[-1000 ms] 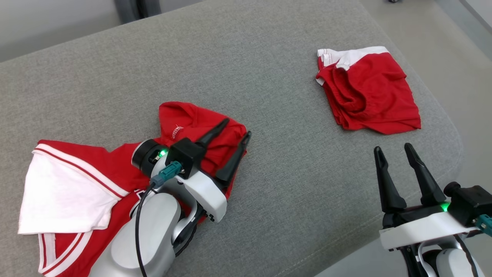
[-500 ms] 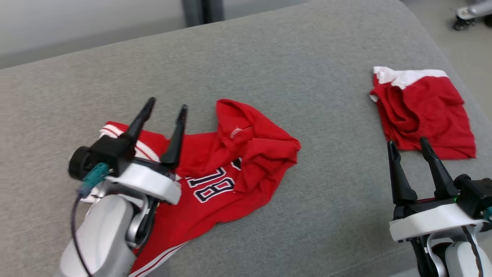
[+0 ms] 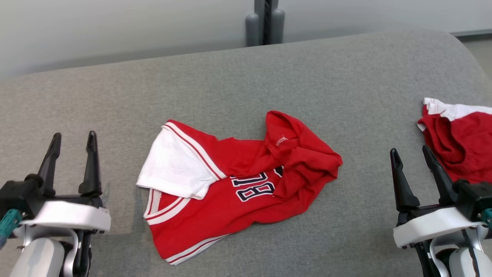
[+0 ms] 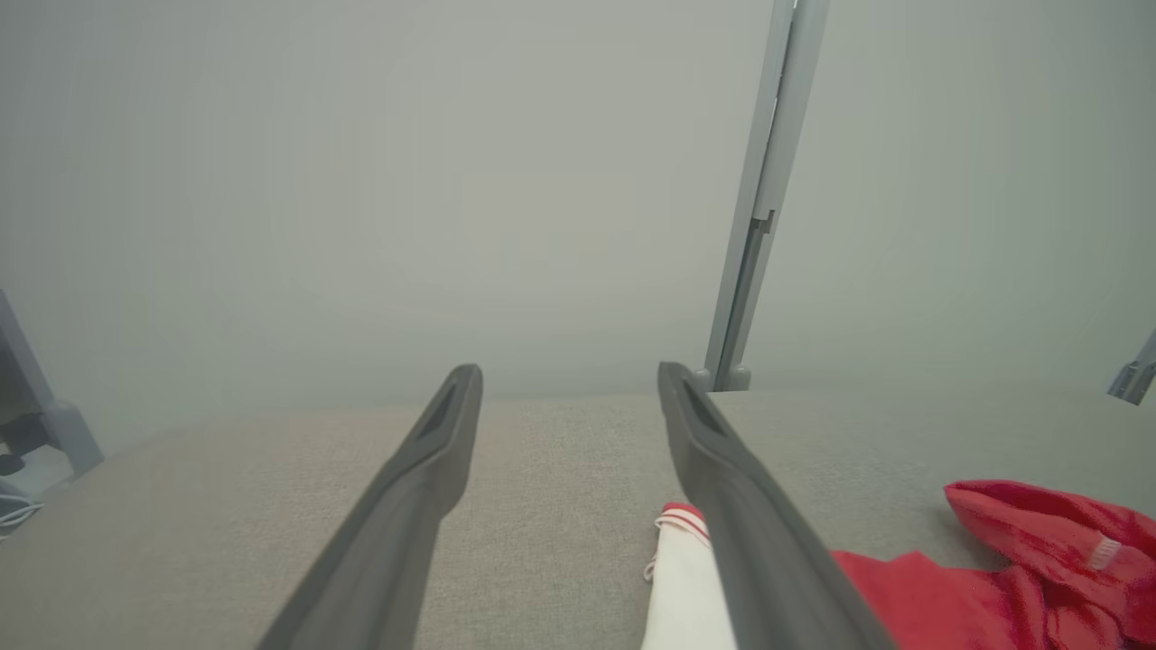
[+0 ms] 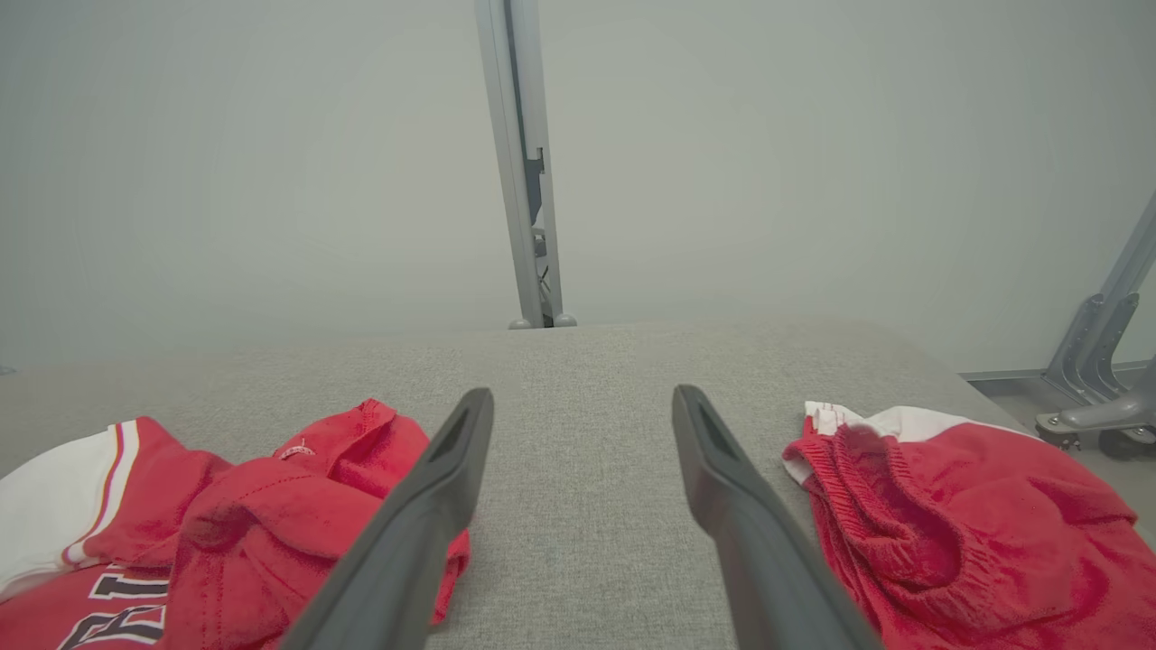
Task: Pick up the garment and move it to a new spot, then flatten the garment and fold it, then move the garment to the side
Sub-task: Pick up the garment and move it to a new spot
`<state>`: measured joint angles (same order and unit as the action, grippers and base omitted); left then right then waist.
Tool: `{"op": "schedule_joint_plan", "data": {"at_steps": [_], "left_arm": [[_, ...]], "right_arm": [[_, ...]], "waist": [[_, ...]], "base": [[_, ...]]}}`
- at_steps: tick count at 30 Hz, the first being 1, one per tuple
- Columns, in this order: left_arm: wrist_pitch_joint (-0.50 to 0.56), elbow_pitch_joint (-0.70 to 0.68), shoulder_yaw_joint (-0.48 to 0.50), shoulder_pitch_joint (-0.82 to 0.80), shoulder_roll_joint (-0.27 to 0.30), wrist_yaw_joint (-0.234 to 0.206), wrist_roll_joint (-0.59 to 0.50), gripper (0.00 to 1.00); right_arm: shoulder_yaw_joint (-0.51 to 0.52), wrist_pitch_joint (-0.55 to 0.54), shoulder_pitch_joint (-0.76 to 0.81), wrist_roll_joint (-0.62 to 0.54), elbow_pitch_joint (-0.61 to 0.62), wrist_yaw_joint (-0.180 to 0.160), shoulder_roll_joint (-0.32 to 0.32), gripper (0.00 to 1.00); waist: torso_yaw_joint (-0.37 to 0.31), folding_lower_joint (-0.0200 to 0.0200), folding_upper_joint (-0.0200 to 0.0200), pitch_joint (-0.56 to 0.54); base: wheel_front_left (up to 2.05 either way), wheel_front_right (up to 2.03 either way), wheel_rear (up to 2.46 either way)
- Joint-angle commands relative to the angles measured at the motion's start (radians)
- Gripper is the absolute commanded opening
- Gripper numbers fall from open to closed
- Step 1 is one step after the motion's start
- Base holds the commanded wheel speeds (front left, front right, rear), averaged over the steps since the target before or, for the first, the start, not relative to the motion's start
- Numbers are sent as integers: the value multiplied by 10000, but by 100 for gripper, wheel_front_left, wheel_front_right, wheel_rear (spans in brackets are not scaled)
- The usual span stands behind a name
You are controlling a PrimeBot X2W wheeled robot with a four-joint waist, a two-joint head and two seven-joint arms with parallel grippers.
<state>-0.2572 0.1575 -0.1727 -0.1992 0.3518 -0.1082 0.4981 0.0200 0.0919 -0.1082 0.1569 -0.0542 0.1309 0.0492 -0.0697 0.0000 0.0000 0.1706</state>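
- Lying crumpled in the middle of the grey cushion (image 3: 269, 77), the red jersey (image 3: 230, 192) carries dark, white-edged letters that look like BUL. A fold covers their right end, so the reading is uncertain.
- A small white mark on the bunched red fold is too small to read.
- Its white sleeve (image 3: 173, 169), edged with red stripes, lies flat on the left side.
- The cushion is coarse woven fabric with a rounded far corner.
- The left gripper (image 3: 74, 134) hangs well to the jersey's left, its fingers apart with nothing between them.
- The right gripper (image 3: 409, 149) sits between the jersey and the red shorts (image 3: 461, 154), with its fingers also apart and empty.
- The shorts have a gathered waist and a white band, and the picture's edge cuts them off.
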Motion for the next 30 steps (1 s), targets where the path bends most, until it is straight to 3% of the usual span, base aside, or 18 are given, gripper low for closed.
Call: {"op": "schedule_joint_plan", "data": {"at_steps": [1,18,30], "left_arm": [[-46,-195,68,218,79,-125,-24,100],[610,-1838,335,2540,873,-265,313,100],[971,-2615,129,3138,757,-541,410,100]], "right_arm": [[9,-43,120,-71,45,-4,41,100],[-149,-637,1246,-341,814,-4,41,100],[-127,-889,1740,-280,1377,-4,43,100]], "waist": [[257,0,0,-248],[639,0,0,-1424],[749,0,0,-1694]], "base": [[0,0,0],[0,0,0],[0,0,0]]}}
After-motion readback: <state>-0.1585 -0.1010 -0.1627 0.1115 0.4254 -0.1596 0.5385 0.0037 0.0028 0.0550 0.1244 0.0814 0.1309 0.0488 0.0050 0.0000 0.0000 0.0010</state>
